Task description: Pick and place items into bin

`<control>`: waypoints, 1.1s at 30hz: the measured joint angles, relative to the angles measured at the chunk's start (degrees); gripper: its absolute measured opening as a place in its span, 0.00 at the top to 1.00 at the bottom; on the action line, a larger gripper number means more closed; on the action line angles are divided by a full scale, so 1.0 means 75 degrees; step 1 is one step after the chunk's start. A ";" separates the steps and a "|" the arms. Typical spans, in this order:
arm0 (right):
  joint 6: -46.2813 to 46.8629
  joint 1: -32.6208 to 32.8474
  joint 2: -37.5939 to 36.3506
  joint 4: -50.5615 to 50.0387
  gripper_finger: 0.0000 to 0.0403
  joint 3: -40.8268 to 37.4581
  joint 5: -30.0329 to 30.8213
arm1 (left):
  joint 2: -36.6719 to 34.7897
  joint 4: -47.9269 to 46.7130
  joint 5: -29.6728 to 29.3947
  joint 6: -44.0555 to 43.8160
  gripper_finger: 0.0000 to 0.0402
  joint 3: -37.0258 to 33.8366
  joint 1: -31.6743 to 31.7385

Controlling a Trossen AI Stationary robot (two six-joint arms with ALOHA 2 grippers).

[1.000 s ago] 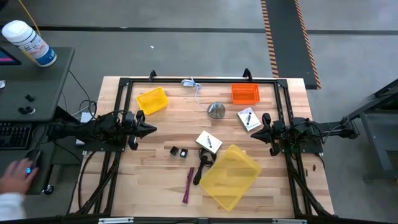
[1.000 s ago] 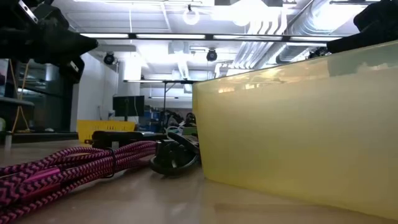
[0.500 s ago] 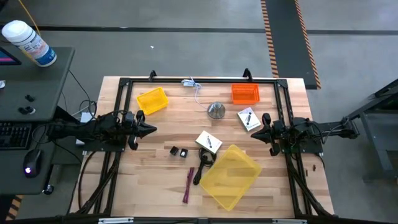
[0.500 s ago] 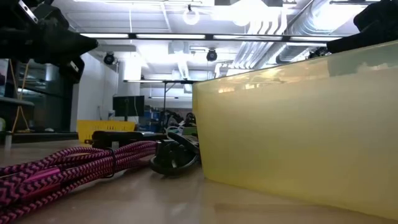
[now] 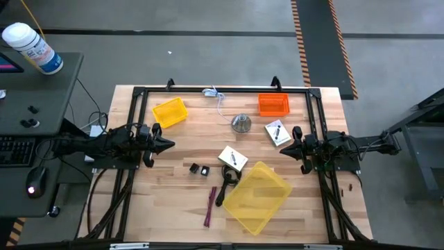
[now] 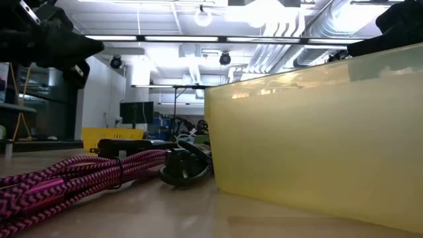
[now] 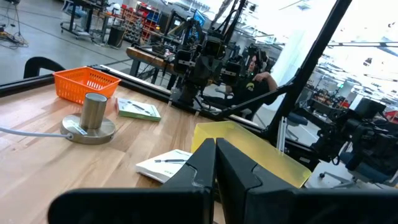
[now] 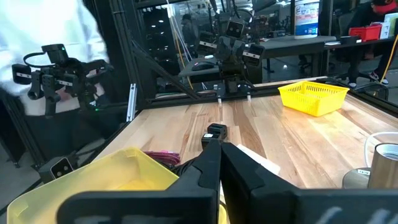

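Both arms wait shut and apart from every item: my left gripper (image 5: 168,144) at the table's left side, my right gripper (image 5: 291,145) at its right. Between them lie two tiny black cubes (image 5: 195,167) (image 5: 205,171), a white card (image 5: 233,159) and, farther right, a second white card (image 5: 277,132). A black cable coil (image 5: 227,186) lies against the yellow bin (image 5: 257,196) on its left side. The maroon stick (image 5: 210,207), a braided bundle in the low view (image 6: 66,178), lies flat near the table's near edge. In their own wrist views, the left gripper (image 7: 214,163) and right gripper (image 8: 219,163) show fingers pressed together.
A yellow basket (image 5: 169,112) and an orange basket (image 5: 273,104) stand near the far edge, with a silver metal dome (image 5: 241,123) and a thin white-blue cord (image 5: 216,96) between them. Black frame rails (image 5: 222,89) run around the table. Bare wood lies at the near left.
A person's hand at the mouse on the desk left of the table has drawn out of view. The arms and the items have kept still.
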 joint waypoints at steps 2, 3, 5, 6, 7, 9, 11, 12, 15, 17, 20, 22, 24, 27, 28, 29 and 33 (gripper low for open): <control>0.0000 0.0001 -0.0001 -0.0001 0.99 -0.0001 0.0003 | -0.0003 -0.0001 0.0001 0.0000 1.00 -0.0002 0.0003; -0.0001 0.0001 -0.0001 -0.0001 0.99 0.0000 0.0002 | 0.0000 -0.0001 0.0001 0.0000 1.00 -0.0002 0.0000; -0.0001 0.0000 -0.0001 0.0002 0.98 0.0000 0.0002 | -0.0002 0.0000 0.0001 0.0000 1.00 -0.0001 0.0000; -0.0003 0.0003 -0.0001 0.0001 0.98 -0.0003 0.0003 | -0.0001 0.0001 -0.0001 0.0000 1.00 -0.0002 0.0001; 0.0000 0.0000 -0.0001 -0.0001 0.98 -0.0003 0.0000 | -0.0003 0.0000 -0.0002 0.0000 1.00 -0.0002 0.0002; -0.0003 0.0000 -0.0001 0.0002 0.98 0.0000 0.0000 | -0.0001 -0.0001 -0.0001 0.0000 1.00 -0.0001 0.0001; -0.0002 0.0002 -0.0001 0.0000 0.99 0.0000 0.0002 | -0.0003 0.0000 0.0000 0.0000 1.00 0.0000 0.0001; -0.0001 0.0003 0.0001 0.0000 0.99 -0.0002 0.0001 | -0.0002 0.0001 0.0001 0.0000 1.00 0.0000 0.0003; 0.0000 0.0001 -0.0001 0.0000 0.99 -0.0001 0.0001 | -0.0003 0.0002 -0.0002 0.0000 1.00 -0.0002 0.0003; -0.0001 0.0003 -0.0001 0.0001 0.98 -0.0001 0.0003 | -0.0003 0.0002 -0.0001 0.0000 1.00 -0.0001 0.0000; 0.0000 0.0003 -0.0001 0.0002 0.98 0.0000 0.0000 | -0.0003 0.0002 -0.0002 0.0000 1.00 0.0000 0.0003; 0.0000 0.0001 0.0000 0.0002 0.98 -0.0001 0.0003 | -0.0002 0.0001 0.0000 0.0000 1.00 -0.0002 0.0001; 0.0000 0.0000 -0.0001 -0.0001 0.98 -0.0003 0.0003 | 0.0000 -0.0001 0.0001 0.0000 1.00 -0.0002 0.0003; -0.0001 0.0002 -0.0001 0.0001 0.98 -0.0001 0.0003 | -0.0002 0.0001 -0.0001 0.0000 1.00 -0.0002 0.0001; -0.0001 0.0000 -0.0001 0.0000 0.98 0.0000 0.0000 | -0.0003 0.0009 -0.0005 0.0000 1.00 0.0000 0.0003; 0.0000 0.0001 0.0001 0.0000 0.98 -0.0002 0.0003 | -0.0001 0.0019 -0.0018 0.0000 1.00 0.0000 0.0001; 0.0000 0.0002 0.0002 0.0002 0.98 0.0000 0.0000 | -0.0002 0.0013 -0.0037 0.0000 1.00 0.0001 0.0000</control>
